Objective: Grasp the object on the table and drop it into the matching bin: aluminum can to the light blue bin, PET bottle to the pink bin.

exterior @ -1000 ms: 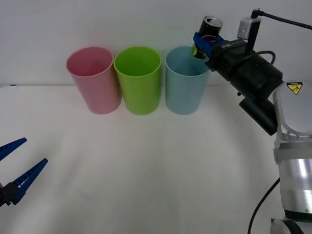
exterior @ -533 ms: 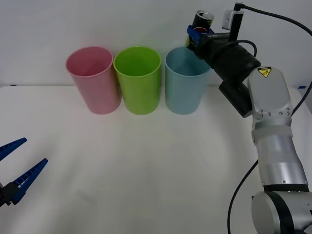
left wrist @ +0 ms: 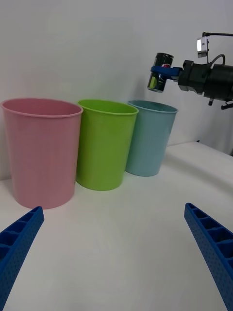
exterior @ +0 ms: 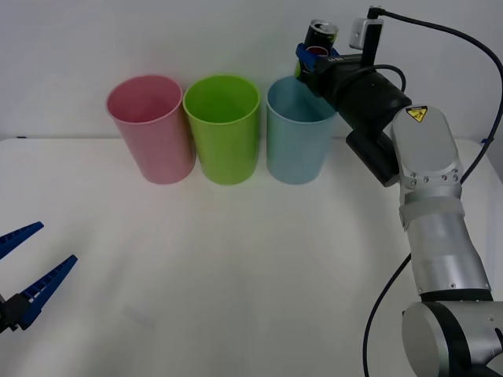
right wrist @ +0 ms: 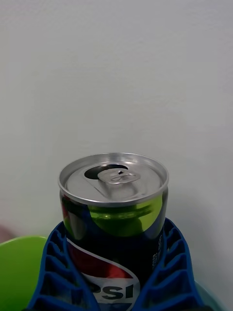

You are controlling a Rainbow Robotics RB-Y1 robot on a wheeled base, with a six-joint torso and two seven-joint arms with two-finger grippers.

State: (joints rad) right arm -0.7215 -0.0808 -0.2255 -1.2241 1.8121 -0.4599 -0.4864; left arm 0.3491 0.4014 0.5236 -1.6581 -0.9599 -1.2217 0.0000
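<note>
Blue ribbed fingers of the left tool stand wide apart at the near left corner of the white worktop, raised above it and well away from everything; that arm looks parked, leaving the work to the other.

Along the back of the worktop stand three bins in a row, each touching or just beside its neighbour: the pink bin, a lime green bin, then the light blue bin. Their mouths face up, ready for a drop from above.

Farther right, the right tool is clamped on the aluminum can, gripping its middle so the silver top stands clear and nearly upright. The can hangs in the air above the mouth of the light blue bin; from the front view it seems to sit over the rim's edge more than over the middle, though depth is hard to judge. A release here probably needs no move inward first for the can to clear the rim.
</note>
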